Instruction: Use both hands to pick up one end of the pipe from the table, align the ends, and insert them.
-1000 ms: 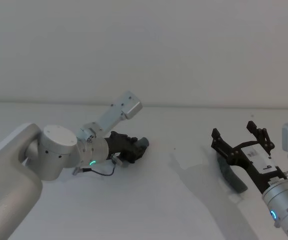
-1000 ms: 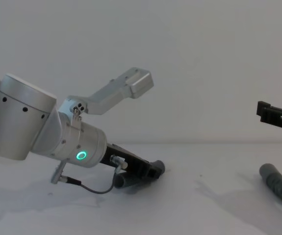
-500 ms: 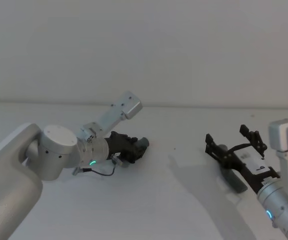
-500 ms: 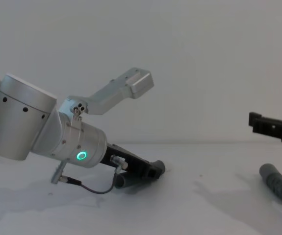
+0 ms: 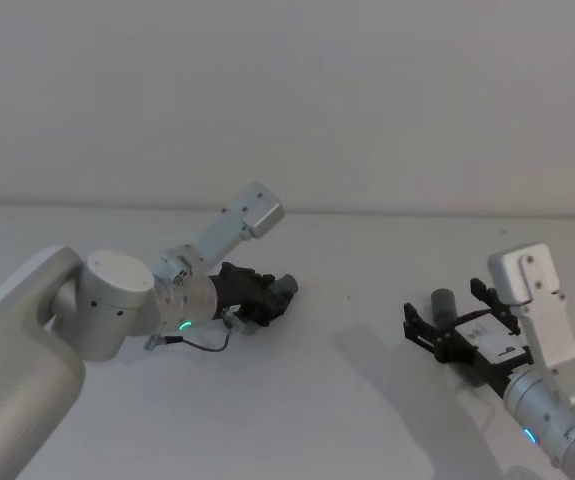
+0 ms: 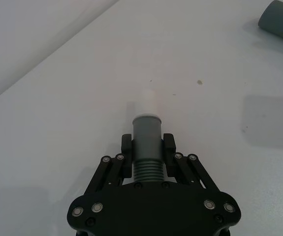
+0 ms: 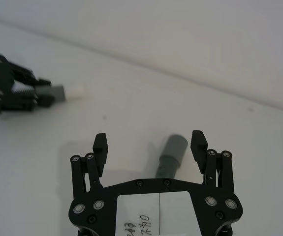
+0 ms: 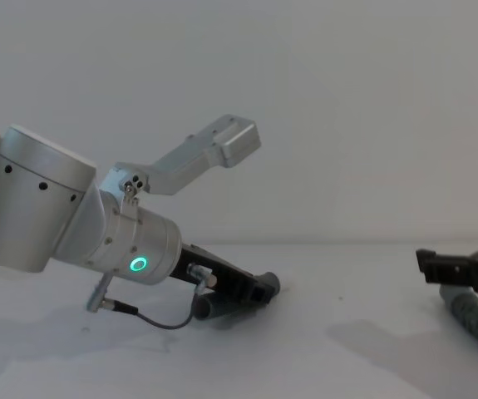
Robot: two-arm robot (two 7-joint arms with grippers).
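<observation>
The short pipe (image 6: 146, 129) has a grey cuff and a narrower white tip (image 6: 148, 100). My left gripper (image 6: 147, 147) is shut on its cuff, low at the table (image 5: 307, 400). In the head view the left gripper (image 5: 265, 293) sits left of centre, and low in the chest view (image 8: 255, 291). The second pipe (image 7: 172, 153) lies at the right with its plain grey cuff (image 5: 441, 300) pointing away. My right gripper (image 7: 149, 142) is open, its fingers standing wide on either side of that cuff and apart from it.
The left arm's silver body with the green ring light (image 8: 139, 264) lies low across the left side. A pale wall (image 5: 287, 100) closes off the back of the table. Bare table separates the two pipe pieces (image 5: 357, 320).
My right gripper has come down and moved left towards me, so its open fingers now stand around the second pipe's cuff. The left gripper and its pipe have stayed still.
</observation>
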